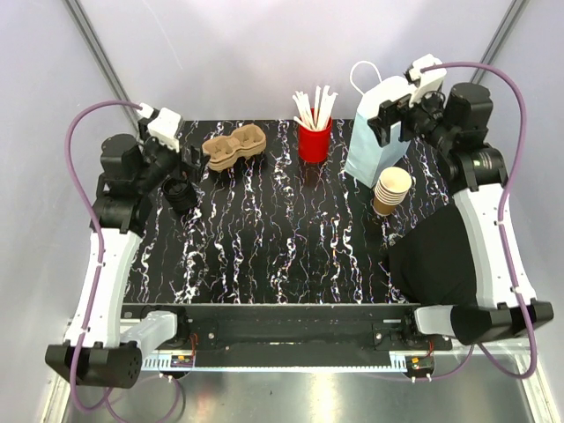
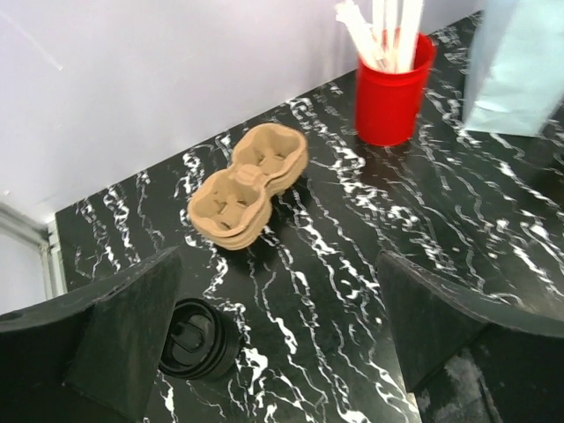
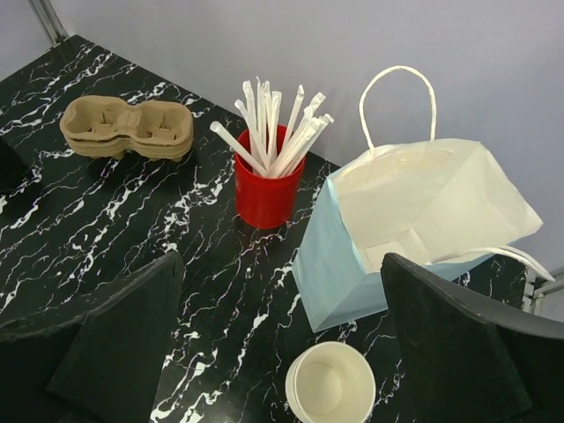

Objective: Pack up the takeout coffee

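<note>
No single takeout coffee shows in any view. A nested stack of brown paper cups point(image 1: 391, 190) stands in front of the pale blue paper bag point(image 1: 377, 141). In the right wrist view the top cup of the cup stack point(image 3: 330, 388) is empty and the bag point(image 3: 414, 229) stands open with its mouth up. My right gripper point(image 1: 388, 119) hovers open over the bag and the stack, its jaws point(image 3: 282, 308) holding nothing. At the back left my left gripper point(image 1: 182, 163) hangs open and empty above a stack of black lids point(image 2: 198, 339).
Stacked brown two-cup carriers point(image 1: 234, 147) lie at the back left, also in the left wrist view point(image 2: 249, 185). A red cup of white sticks point(image 1: 314, 139) stands between the carriers and the bag. The black lids point(image 1: 179, 196) sit by the left edge. A black bulk point(image 1: 436, 260) lies at the right.
</note>
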{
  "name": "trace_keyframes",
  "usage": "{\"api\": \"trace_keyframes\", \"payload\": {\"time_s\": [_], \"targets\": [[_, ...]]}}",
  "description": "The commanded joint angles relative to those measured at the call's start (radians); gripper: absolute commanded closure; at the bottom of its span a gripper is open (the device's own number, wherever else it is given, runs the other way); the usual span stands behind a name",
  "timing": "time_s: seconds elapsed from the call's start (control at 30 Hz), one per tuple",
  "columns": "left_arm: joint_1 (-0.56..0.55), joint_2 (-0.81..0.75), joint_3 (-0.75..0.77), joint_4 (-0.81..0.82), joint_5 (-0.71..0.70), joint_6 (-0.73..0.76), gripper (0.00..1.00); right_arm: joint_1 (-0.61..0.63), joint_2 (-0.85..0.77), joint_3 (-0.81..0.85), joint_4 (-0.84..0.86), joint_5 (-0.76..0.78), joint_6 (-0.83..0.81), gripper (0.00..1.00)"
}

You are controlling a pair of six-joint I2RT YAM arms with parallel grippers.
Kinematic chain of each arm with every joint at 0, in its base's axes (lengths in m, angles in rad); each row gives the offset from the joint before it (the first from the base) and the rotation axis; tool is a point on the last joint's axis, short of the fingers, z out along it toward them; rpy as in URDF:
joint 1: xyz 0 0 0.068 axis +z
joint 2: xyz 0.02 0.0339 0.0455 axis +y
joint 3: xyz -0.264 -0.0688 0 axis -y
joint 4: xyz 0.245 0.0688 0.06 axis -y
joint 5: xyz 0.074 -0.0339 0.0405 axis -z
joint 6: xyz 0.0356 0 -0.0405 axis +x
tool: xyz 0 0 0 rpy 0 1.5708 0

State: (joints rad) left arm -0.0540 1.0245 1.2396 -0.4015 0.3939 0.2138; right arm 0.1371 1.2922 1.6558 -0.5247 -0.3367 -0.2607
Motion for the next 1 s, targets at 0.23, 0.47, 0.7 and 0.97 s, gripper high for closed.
{"api": "trace_keyframes", "payload": {"time_s": [0.23, 0.47, 0.7, 0.97], "targets": [[-0.015, 0.275, 0.104, 0.165, -0.156, 0.034, 0.01, 0.039, 0.068, 0.062, 0.000, -0.008, 0.023, 0.01], [-0.018, 0.577, 0.329, 0.086, -0.064, 0.220, 0.01, 0.044, 0.024, 0.001, -0.095, -0.051, -0.087, 0.00], [-0.017, 0.863, 0.539, -0.071, 0.034, 0.430, 0.01, 0.044, -0.040, -0.062, -0.179, -0.105, -0.152, 0.00], [-0.021, 1.030, 0.701, -0.152, 0.056, 0.383, 0.03, 0.044, -0.054, -0.087, -0.213, -0.139, -0.169, 0.00]]}}
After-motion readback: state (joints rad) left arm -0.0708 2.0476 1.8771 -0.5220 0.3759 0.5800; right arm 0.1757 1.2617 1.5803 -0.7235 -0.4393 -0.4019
